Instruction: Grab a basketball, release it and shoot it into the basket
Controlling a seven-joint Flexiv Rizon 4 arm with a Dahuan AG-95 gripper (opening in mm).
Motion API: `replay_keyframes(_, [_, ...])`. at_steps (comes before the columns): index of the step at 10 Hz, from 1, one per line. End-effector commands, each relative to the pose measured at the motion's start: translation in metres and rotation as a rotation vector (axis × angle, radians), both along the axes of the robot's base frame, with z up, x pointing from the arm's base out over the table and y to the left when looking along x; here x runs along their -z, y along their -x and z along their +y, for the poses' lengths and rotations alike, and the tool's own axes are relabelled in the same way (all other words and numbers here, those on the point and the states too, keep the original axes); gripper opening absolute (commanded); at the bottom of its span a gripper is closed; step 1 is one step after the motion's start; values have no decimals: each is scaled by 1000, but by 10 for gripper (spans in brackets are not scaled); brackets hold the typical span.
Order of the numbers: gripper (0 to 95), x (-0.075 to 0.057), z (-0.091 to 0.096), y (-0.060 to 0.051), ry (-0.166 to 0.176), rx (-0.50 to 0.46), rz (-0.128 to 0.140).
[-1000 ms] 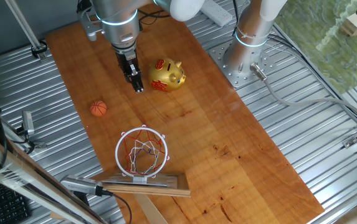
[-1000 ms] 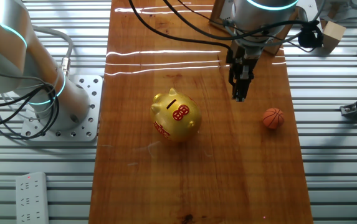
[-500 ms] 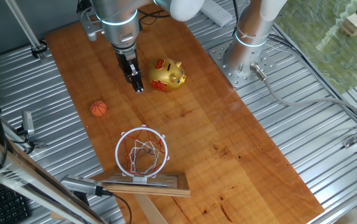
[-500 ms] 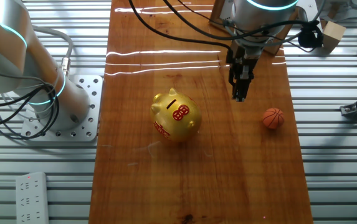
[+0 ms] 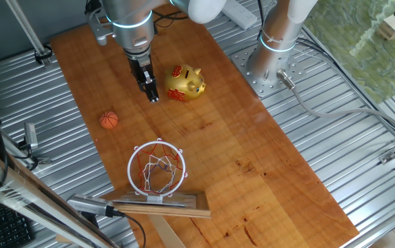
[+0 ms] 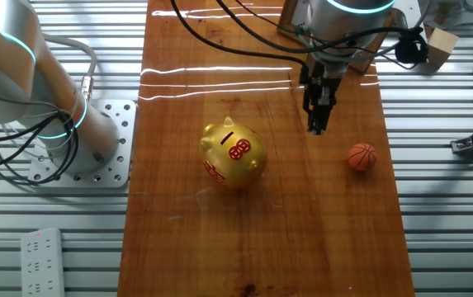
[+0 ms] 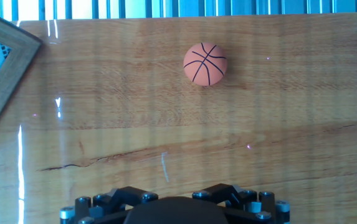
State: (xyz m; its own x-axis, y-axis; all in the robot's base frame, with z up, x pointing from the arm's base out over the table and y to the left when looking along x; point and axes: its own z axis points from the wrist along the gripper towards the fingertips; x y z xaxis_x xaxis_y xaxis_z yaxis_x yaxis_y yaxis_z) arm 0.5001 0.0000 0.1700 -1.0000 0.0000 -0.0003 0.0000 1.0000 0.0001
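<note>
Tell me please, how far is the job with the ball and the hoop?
Nothing looks done yet: the basketball lies on the wooden table, apart from the pincer, which holds nothing. In hand: the pincer hangs near the ball. Left: grab it, then drop it into the basket.

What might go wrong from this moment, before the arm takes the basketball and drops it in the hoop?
1. The basketball lies free on the smooth wooden table; a slightly off-centre touch by the tool may roll it away.
2. The golden piggy bank stands close beside the tool, so a sideways move may bump it.
3. The hoop has a narrow ring; a badly aligned release may miss.
</note>
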Motion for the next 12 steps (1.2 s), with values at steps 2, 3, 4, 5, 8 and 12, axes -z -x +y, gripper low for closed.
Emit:
replay_keyframes(2, [0,-1,0,0,-10,-108,-72])
replay_keyframes(3, [0,-1,1,0,-10,-106,-71])
replay_keyframes(4, [0,-2,1,-1,-9,-105,-71])
replay_keyframes(5, [0,-2,1,-1,-10,-104,-70])
replay_keyframes(8, [0,-2,1,-2,-9,-103,-70])
replay_keyframes(12, [0,-4,3,-5,-9,-94,-71])
